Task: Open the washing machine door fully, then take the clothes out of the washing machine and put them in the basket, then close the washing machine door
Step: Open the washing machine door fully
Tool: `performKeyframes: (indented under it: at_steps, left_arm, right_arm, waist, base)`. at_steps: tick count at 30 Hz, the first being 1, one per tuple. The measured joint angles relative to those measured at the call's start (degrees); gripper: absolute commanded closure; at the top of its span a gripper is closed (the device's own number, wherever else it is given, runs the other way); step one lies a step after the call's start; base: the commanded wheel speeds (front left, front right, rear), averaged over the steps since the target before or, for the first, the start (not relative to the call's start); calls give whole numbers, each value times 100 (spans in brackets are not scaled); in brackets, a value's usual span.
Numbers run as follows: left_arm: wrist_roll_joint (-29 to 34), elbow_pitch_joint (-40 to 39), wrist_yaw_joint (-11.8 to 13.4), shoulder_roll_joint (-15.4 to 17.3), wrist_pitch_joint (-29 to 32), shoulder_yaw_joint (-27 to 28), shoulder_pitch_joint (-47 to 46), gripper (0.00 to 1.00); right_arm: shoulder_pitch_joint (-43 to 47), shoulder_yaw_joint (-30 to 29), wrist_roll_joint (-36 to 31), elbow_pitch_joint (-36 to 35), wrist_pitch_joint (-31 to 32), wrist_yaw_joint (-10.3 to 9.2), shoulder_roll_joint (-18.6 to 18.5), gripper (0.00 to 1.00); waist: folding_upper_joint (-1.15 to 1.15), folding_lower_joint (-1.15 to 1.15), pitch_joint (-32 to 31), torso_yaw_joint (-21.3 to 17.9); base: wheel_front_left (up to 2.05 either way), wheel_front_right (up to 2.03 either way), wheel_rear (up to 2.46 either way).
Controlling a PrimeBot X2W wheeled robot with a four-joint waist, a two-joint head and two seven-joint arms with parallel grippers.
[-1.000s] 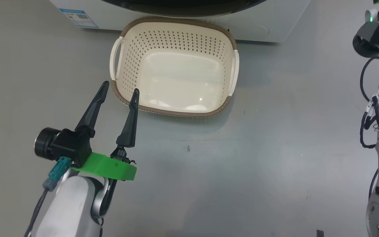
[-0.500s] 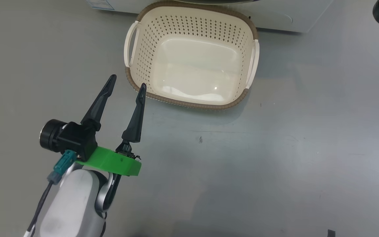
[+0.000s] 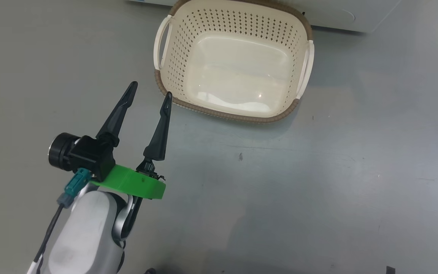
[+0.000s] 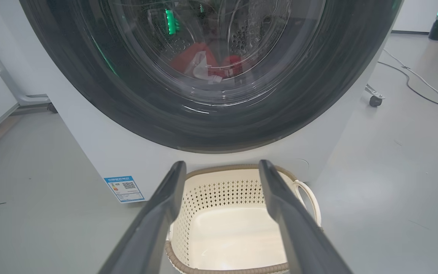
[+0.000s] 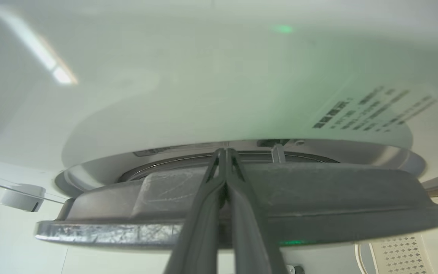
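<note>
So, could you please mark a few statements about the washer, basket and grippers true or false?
The cream perforated plastic basket is empty. True.
The bright red clothes lie in the basket. False: they sit inside the steel drum.
The left gripper is open. True.
The right gripper is open. False: its fingers are pressed together.
The round black-rimmed washing machine door stands fully open. False: it covers the drum opening.

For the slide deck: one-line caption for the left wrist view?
Open left gripper frames the empty basket in front of the washing machine door, red clothes visible behind its glass.
</note>
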Motion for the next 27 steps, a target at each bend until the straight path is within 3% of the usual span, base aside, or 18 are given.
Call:
performKeyframes:
  at_steps: [14, 27]
  left_arm:
    - [9, 45, -7, -24, 0, 48, -39, 0]
    - [75, 129, -8, -43, 0, 185, -114, 0]
  right_arm:
    - [-296, 97, 130, 367, 466, -94, -141, 100]
    - [-331, 303, 237, 505, 1023, -18, -277, 100]
  waist:
    - [0, 0, 50, 34]
    - [0, 0, 14, -33]
  base:
    - [0, 0, 0]
    - [0, 0, 0]
